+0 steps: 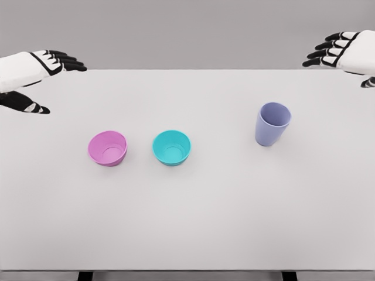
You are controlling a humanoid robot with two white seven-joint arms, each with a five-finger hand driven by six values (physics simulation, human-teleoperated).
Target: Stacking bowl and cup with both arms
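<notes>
Stacking not yet begun: pink bowl point(108, 148), teal bowl point(171, 147) and lavender cup point(272, 123) stand apart on the tabletop point(234, 222); left hand point(44, 73) and right hand point(345, 52) hover at the far corners, fingers extended, empty.

White table point(187, 234), three items upright on it: pink bowl point(108, 148) left of centre, teal bowl point(171, 147) just beside it to the right, not touching; lavender cup point(272, 123) well apart on the right, slightly farther back. Left hand point(35, 73) at far-left edge, right hand point(345, 52) at far-right corner, both with fingers spread, holding nothing, well clear of the items
</notes>
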